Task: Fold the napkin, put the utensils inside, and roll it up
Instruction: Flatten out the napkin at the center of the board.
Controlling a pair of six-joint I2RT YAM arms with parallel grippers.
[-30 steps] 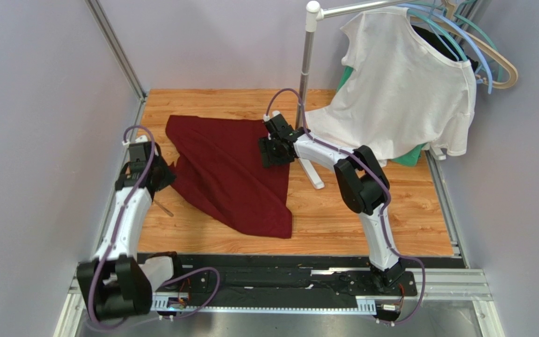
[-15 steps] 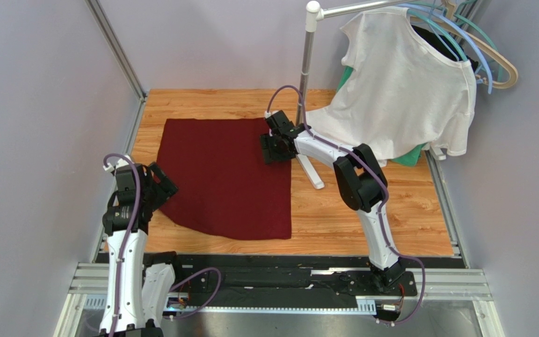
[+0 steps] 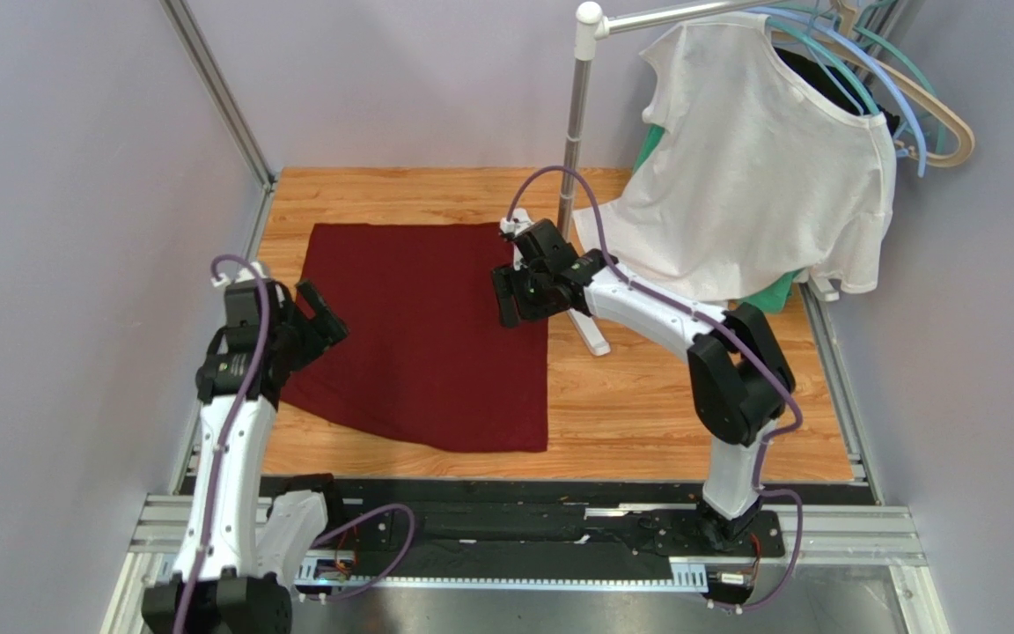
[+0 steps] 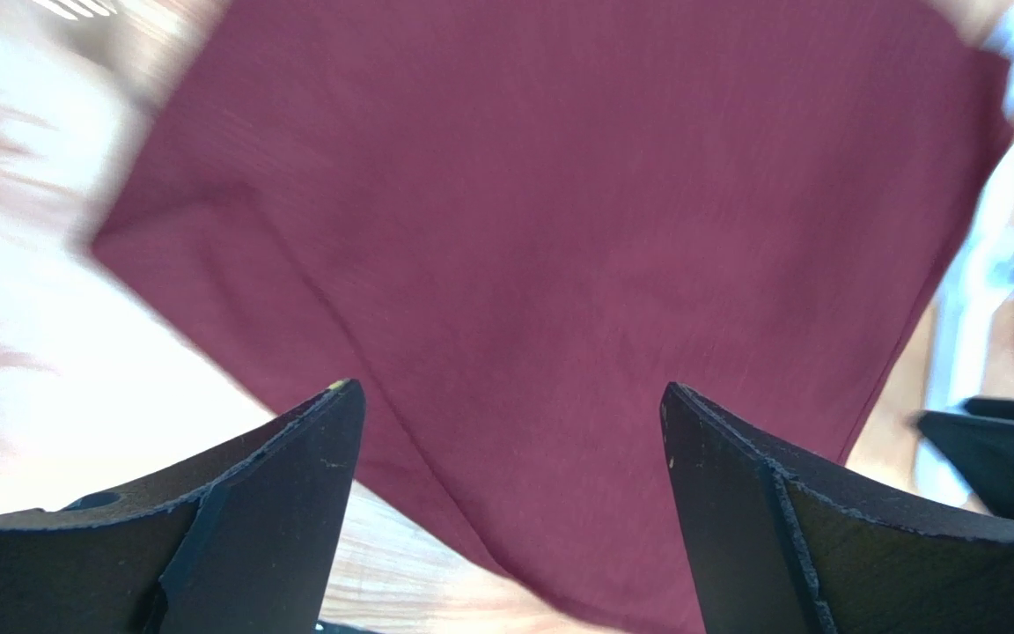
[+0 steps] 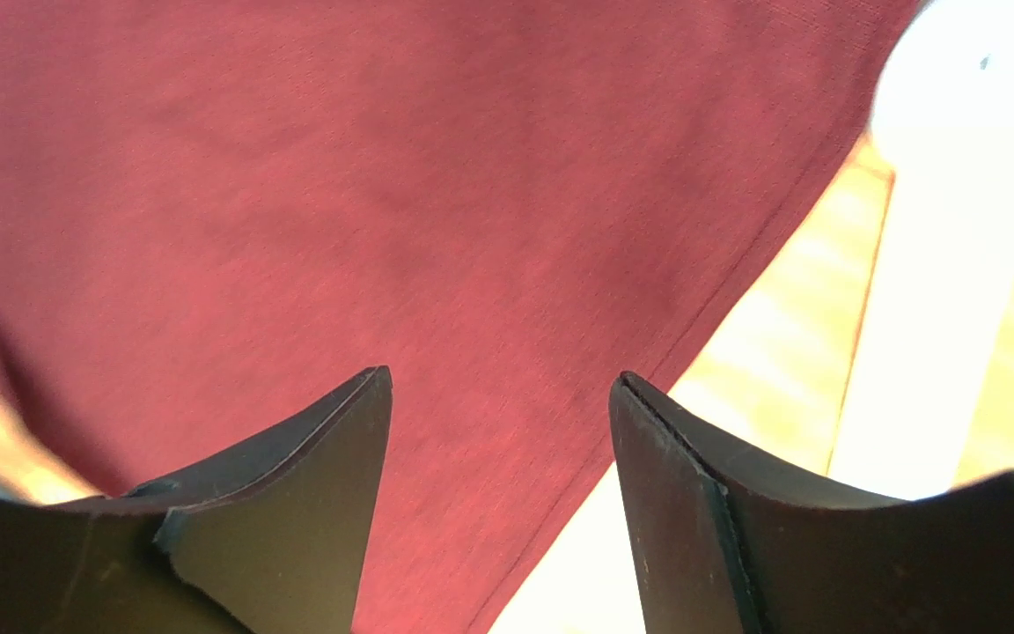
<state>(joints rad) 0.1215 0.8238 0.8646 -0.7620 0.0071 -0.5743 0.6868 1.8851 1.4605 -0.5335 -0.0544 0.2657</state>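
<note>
Having just released the napkin (image 3: 426,337), now flat, the left gripper (image 3: 317,321) gapes wide at the table's (image 3: 684,396) left edge, the right gripper (image 3: 511,296) parted and empty too, so folding can start.

White-shelled left arm (image 3: 228,449) and right arm (image 3: 651,307), black joint housings, looping purple cables, matte black wedge jaws.

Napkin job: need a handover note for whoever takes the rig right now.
The napkin lies spread flat, unfolded, on the wooden table.
The left end effector is open and empty, over its left edge.
The right end effector is open and empty, over its right edge, beside the rack pole.
Utensils: a fork partly in view.
Done: napkin laid out.
Left: fold, put utensils in, roll up.
</note>
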